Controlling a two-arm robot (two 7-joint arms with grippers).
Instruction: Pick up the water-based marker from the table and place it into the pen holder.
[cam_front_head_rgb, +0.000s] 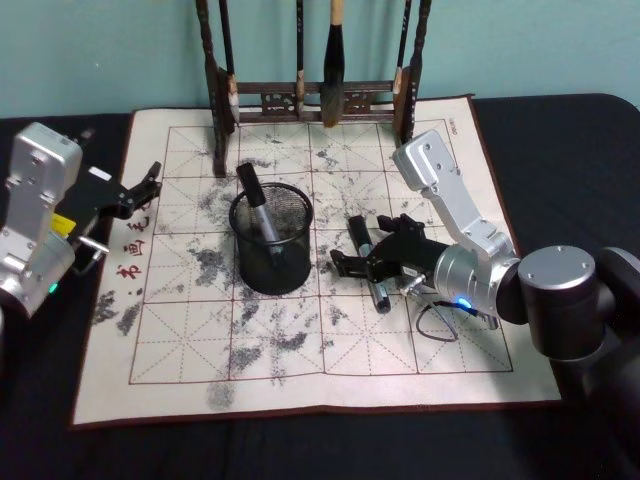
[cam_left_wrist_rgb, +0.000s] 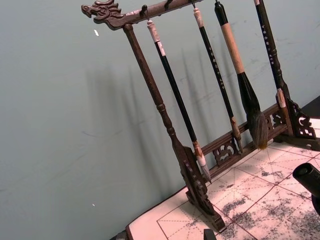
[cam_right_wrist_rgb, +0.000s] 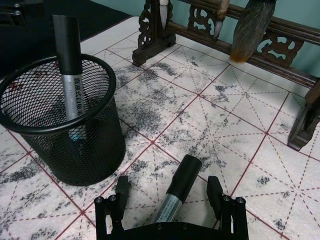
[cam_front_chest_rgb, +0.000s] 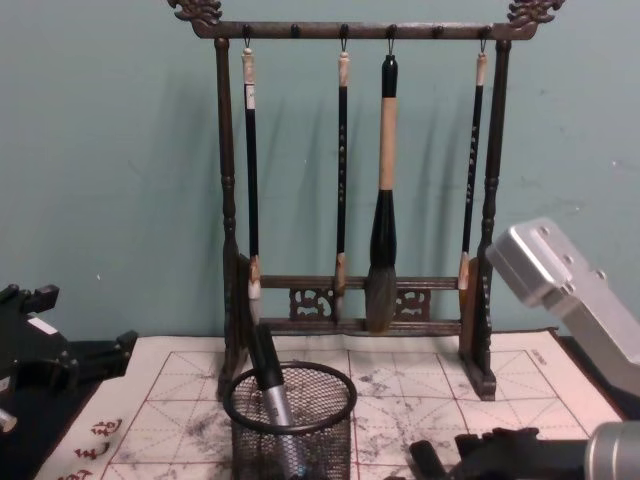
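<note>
Since marker (cam_right_wrist_rgb: 180, 189) lies flat right of pen holder (cam_front_head_rgb: 272, 270), right pincer (cam_right_wrist_rgb: 168, 187) straddles it, jaws wide; left pincer (cam_front_head_rgb: 140, 188) parked wide, frame left.

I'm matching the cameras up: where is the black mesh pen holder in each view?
Head: pen holder, centre of the picture.
Left wrist: not clearly in it; a dark shape at the right edge may belong to it.
Right wrist: pen holder, left side.
Chest: pen holder, bottom centre.
Shared landmark: the brush rack behind it.
</note>
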